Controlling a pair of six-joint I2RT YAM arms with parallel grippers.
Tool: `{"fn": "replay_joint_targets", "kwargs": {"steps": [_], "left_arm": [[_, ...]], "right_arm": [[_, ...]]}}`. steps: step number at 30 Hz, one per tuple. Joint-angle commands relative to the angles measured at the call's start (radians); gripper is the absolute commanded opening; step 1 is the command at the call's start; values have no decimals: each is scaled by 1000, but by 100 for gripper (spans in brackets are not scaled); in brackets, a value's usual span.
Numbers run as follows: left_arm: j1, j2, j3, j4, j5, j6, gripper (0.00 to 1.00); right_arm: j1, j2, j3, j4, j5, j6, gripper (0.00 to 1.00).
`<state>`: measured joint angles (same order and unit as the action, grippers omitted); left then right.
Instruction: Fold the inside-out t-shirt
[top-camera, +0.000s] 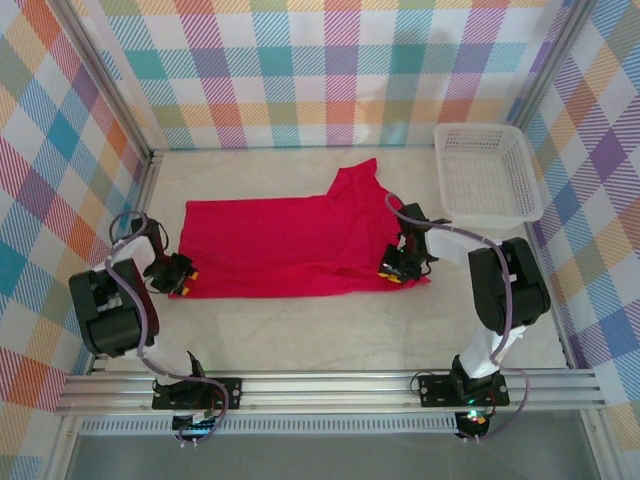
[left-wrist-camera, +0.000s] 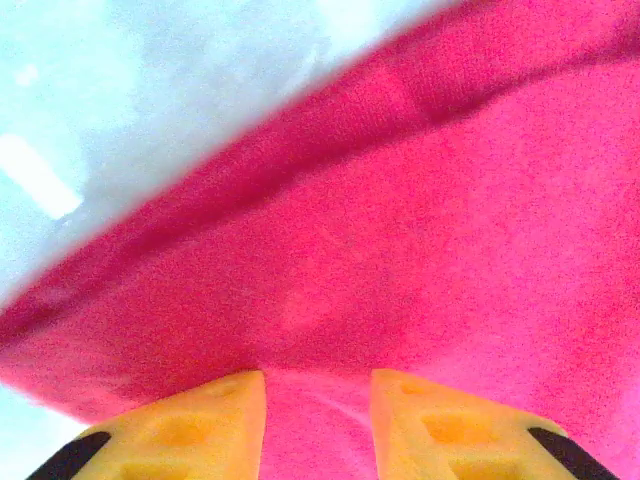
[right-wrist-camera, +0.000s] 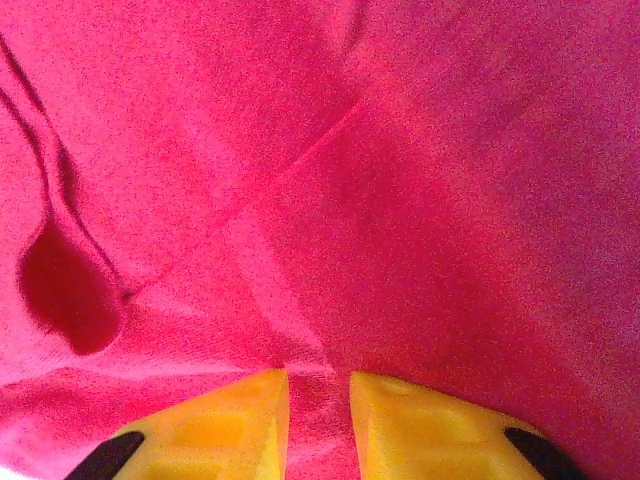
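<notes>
From above, the left arm was bent low at the near left of the surface (top-camera: 330, 330), elbow outward, with its wrist turned in toward the middle. The left claw (top-camera: 183, 278) sat at the near-left corner of the red t-shirt (top-camera: 290, 240). The right arm stood upright from its base and reached forward and left, and the right claw (top-camera: 392, 272) was down on the shirt's near-right corner. The shirt lay flat across the middle of the surface, with one sleeve pointing toward the far wall. A white basket (top-camera: 485, 172) stood at the far right, apart from the shirt.

In the left wrist view, the left claw (left-wrist-camera: 318, 420) had its two yellow fingers close together with a strip of the t-shirt (left-wrist-camera: 400, 250) visible between them. The cloth's edge ran diagonally ahead, and pale surface (left-wrist-camera: 150, 80) lay beyond it.

In the right wrist view, the right claw (right-wrist-camera: 318, 425) likewise had the t-shirt (right-wrist-camera: 400, 150) visible between its yellow fingers. Creases in the cloth ran down toward the narrow gap, and a dark fold sat off to the left.
</notes>
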<state>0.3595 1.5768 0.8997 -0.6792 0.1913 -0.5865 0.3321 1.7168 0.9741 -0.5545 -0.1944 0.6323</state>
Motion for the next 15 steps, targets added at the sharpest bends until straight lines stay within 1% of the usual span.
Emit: {"fn": "replay_joint_targets", "kwargs": {"steps": [1,2,5,6,7,11,15], "left_arm": [[-13,-111,11,-49,-57,14,35],[-23,-125,26,-55,-68,15,35],[-64,-128,87,-83,-102,25,35],[-104,-124,102,-85,-106,25,35],[-126,-120,111,-81,-107,25,35],[-187,-92,114,-66,-108,12,35],[-216,-68,114,-63,-110,13,35]], "right_arm": [[25,-45,2,-139,96,-1,28],[34,-62,20,-144,102,2,29],[67,-107,57,-120,100,9,38],[72,-112,61,-99,91,13,43],[74,-106,64,-79,80,23,45],[84,-40,94,-9,16,49,46],[97,44,147,9,-12,67,48]]}}
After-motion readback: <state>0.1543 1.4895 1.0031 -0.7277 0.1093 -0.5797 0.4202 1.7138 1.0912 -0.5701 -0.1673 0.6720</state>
